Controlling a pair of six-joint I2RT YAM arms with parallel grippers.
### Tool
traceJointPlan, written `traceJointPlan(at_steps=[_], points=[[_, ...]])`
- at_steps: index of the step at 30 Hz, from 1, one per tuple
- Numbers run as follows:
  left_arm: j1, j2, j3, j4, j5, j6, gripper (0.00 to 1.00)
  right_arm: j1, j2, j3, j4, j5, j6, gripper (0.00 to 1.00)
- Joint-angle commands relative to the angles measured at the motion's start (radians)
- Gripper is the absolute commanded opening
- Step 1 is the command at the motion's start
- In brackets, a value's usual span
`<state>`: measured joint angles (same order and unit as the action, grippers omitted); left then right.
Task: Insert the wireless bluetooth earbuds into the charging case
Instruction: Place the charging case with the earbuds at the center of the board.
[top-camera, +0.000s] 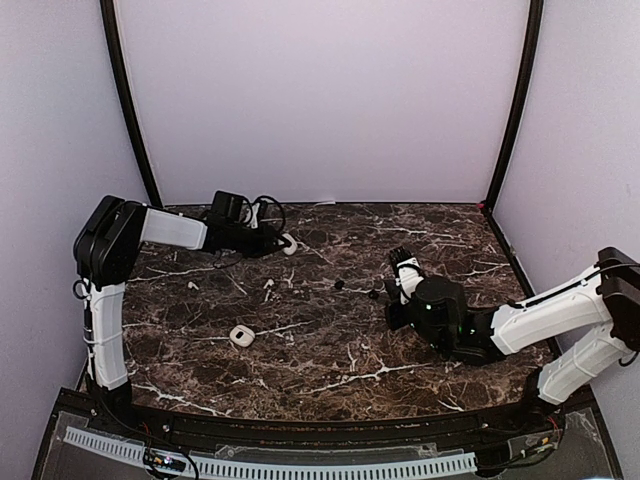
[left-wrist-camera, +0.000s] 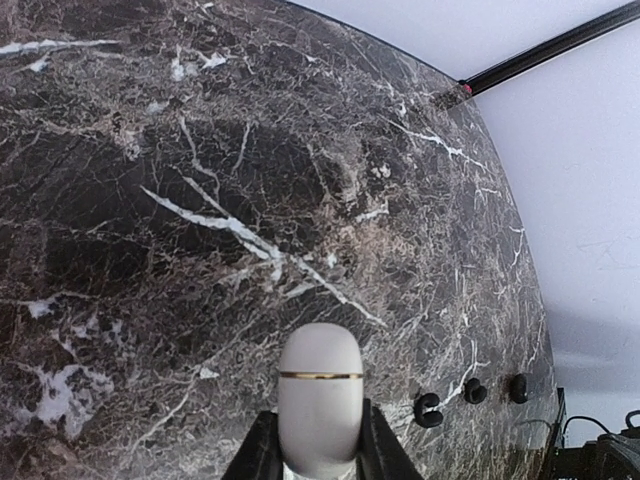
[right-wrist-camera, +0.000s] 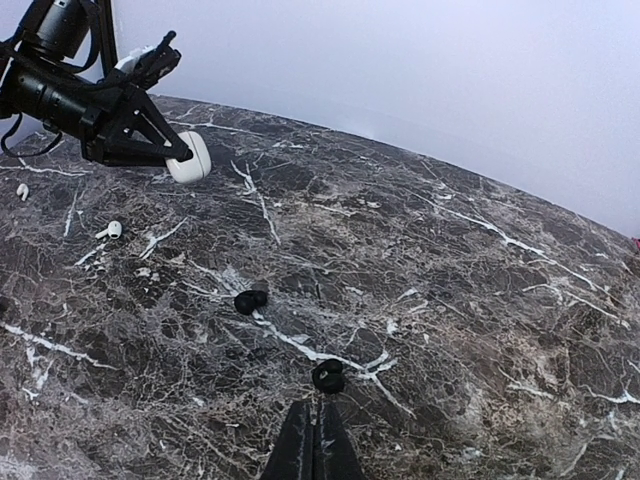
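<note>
Clamping a white charging case (left-wrist-camera: 320, 385) by its sides, the left pincer (left-wrist-camera: 320, 445) holds it left of the centre of the dark marbled worktop (top-camera: 330, 350), near the back wall. The case's long axis runs straight out along the fingers, its rounded end points toward the middle of the worktop, and a thin gold seam crosses it with the lid shut. The right pincer (right-wrist-camera: 318, 430) is fully closed on nothing, with one black earbud (right-wrist-camera: 328, 376) just beyond its tips. A second black earbud (right-wrist-camera: 251, 299) lies farther on, between the two pincers. One white earbud (right-wrist-camera: 112, 230) and a further white earbud (right-wrist-camera: 22, 190) lie apart on the left half, too small to judge their heading. Another white case (top-camera: 241, 336) sits alone nearer the front edge.
</note>
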<state>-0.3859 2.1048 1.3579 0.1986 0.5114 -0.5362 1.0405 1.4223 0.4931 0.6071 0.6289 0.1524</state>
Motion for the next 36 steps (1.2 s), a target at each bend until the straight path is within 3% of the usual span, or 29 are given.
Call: traceJointPlan(at_steps=[1,5,9,17,24,26,29,32,36], points=[[0.010,0.018,0.041,-0.067,0.060,-0.018,0.05,-0.004,0.005,0.005,0.049,0.008,-0.011,0.00],[0.009,0.021,0.025,-0.064,0.112,-0.011,0.12,-0.004,-0.003,0.000,0.048,0.001,-0.011,0.00],[0.012,0.048,0.031,-0.021,0.216,0.008,0.13,-0.004,0.003,0.003,0.050,-0.013,-0.014,0.00],[0.026,0.193,0.192,-0.068,0.471,0.067,0.12,-0.004,0.017,0.014,0.045,-0.024,-0.024,0.00],[0.032,0.275,0.239,-0.037,0.680,0.059,0.16,-0.004,0.029,0.023,0.044,-0.020,-0.036,0.00],[0.032,0.292,0.244,-0.023,0.700,0.049,0.27,-0.004,0.029,0.024,0.043,-0.021,-0.038,0.00],[0.033,0.289,0.246,-0.034,0.679,0.057,0.53,-0.004,0.029,0.024,0.043,-0.023,-0.042,0.00],[0.033,0.270,0.277,-0.154,0.602,0.119,0.75,-0.004,0.030,0.025,0.043,-0.024,-0.047,0.00],[0.036,0.195,0.311,-0.396,0.359,0.277,0.83,-0.004,0.026,0.023,0.039,-0.030,-0.049,0.00]])
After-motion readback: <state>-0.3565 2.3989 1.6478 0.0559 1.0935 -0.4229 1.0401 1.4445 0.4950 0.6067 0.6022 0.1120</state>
